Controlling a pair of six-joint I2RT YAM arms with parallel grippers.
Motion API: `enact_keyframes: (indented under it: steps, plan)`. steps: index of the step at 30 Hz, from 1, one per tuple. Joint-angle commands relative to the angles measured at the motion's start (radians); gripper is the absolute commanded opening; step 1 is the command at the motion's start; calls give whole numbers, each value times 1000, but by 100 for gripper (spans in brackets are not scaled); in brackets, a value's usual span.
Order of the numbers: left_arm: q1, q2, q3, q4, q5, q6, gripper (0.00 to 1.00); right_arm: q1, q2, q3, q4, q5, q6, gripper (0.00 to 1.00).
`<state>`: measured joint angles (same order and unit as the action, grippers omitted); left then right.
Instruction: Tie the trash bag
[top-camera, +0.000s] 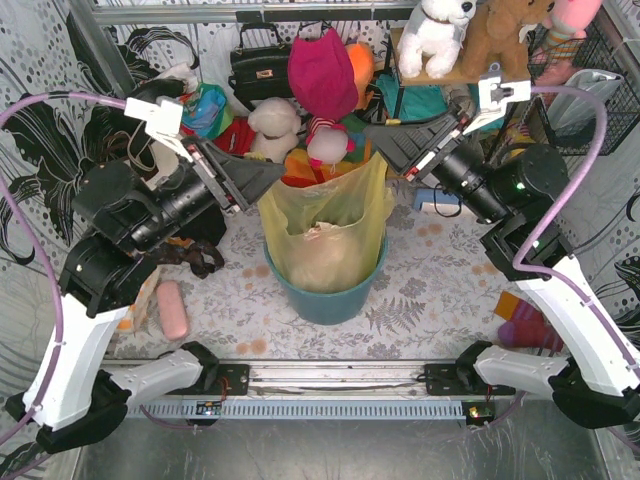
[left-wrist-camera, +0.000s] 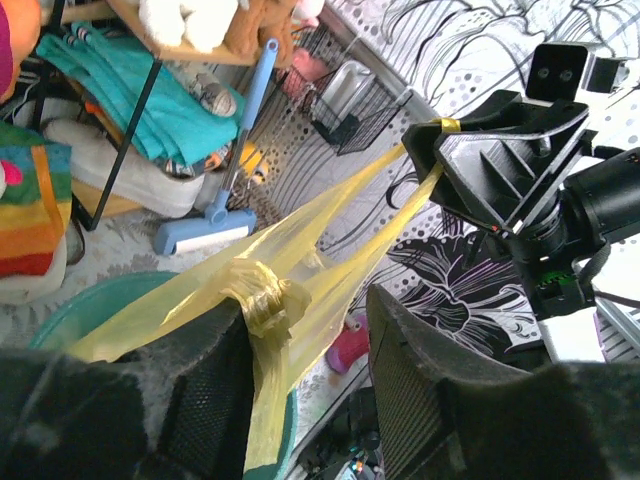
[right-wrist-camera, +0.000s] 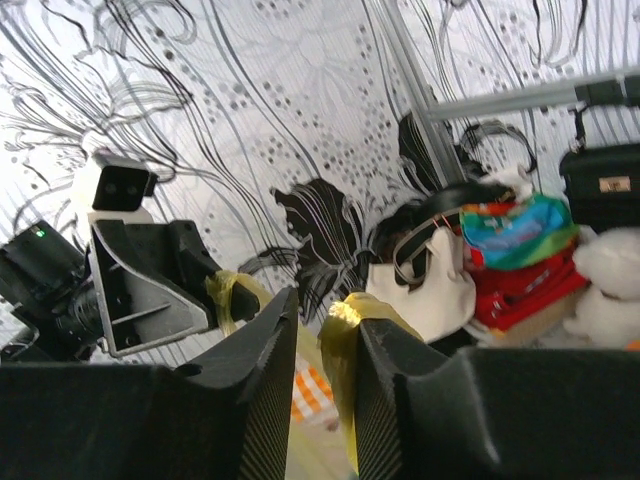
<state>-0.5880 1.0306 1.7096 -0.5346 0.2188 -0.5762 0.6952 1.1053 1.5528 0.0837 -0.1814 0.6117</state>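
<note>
Yellow untied trash bag (left-wrist-camera: 262, 295), left-wrist only

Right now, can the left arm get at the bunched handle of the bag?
Likely yes. The bunched handle lies right at the open left end effector, nothing between them; the right end effector holds the bag strand taut.

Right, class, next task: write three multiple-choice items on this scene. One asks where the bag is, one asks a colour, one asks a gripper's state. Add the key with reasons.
1. The bag sits: A in the bin; B on a chair; C in a box.
2. The bin is: A red; B teal; C black.
3. The right gripper is: A open and clear; B holding a toy; C shut on the bag.

1 A: the top view shows it standing in the bin.
2 B: its wall is teal below the yellow film.
3 C: yellow film is pinched in it.
</note>
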Motion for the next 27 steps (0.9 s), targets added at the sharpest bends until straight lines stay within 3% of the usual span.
enact_keyframes:
  steps: [1, 8, 15, 20, 27]
  plan:
    - [5, -23, -33, 10, 13, -13, 54, -2, -38, -42, -65, 19, -30, 31]
    - [5, -40, 74, -138, -4, 36, 67, -2, -73, -18, -163, 28, -69, 41]
    - [4, -67, 193, -300, -22, 72, 70, -2, -92, 50, -277, 57, -98, 55]
    - [4, -76, 162, -255, 150, 52, 71, -2, -91, 98, -357, 109, -117, 56]
    - [4, -68, -37, -72, 384, -15, 70, -2, -74, 160, -422, 184, -106, 56]
